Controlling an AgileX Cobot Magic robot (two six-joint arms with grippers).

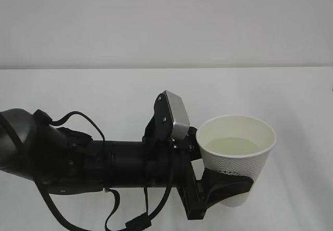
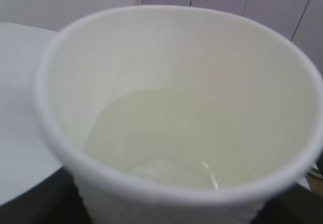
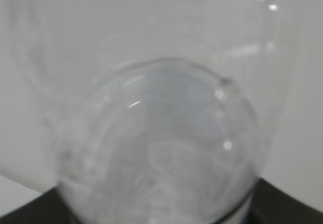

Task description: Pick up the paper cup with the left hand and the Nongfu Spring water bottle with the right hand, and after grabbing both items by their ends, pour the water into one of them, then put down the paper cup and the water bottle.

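Left hand (image 1: 225, 188) jaws clamped low on upright paper cup (image 1: 237, 155), water (image 1: 233, 146) well below rim. Right hand jaws clamped around clear water bottle (image 3: 156, 148). Bare desk (image 1: 78, 90) beyond.

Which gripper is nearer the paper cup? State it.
Left. The left gripper clamps the paper cup low on its wall; the right gripper holds the water bottle, outside the exterior view.
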